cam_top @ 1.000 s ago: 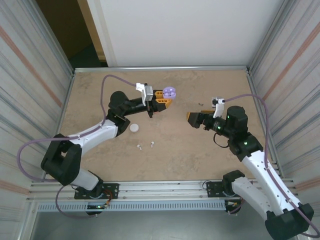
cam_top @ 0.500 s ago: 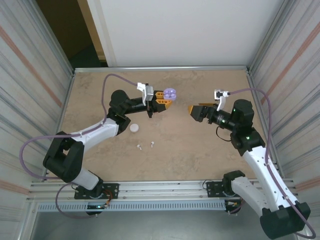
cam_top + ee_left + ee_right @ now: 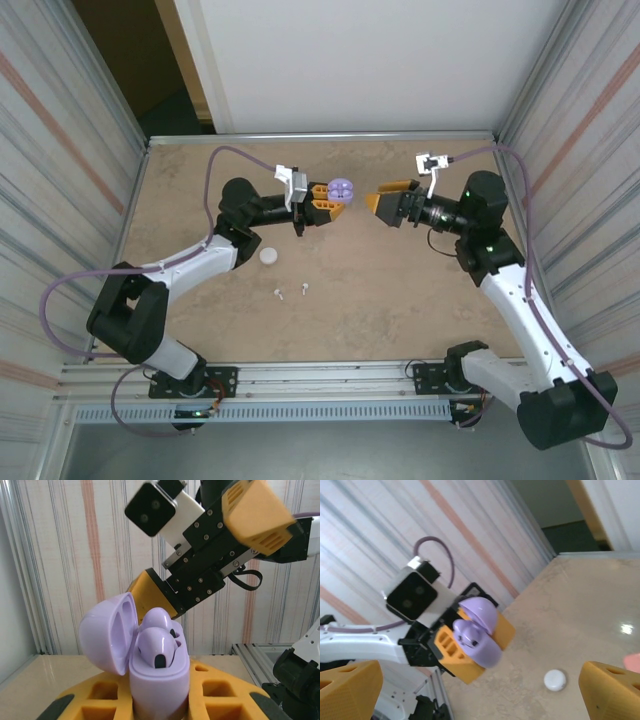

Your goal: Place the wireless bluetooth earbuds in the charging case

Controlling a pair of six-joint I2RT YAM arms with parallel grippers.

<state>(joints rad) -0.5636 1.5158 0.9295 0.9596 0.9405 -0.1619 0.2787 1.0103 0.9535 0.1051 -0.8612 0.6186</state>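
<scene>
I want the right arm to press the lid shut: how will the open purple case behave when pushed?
The purple case looks glossy and rounded, so it may slip or twist in the left gripper. Its lid stands open, tilted back, and should probably swing shut easily.

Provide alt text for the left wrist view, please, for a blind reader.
An open purple charging case with two purple earbuds in it stands clamped in the left gripper. The right gripper hangs open beyond it.

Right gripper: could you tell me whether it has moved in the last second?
Yes. The right gripper has moved toward the table's far edge and leftward, nearer the purple case.
</scene>
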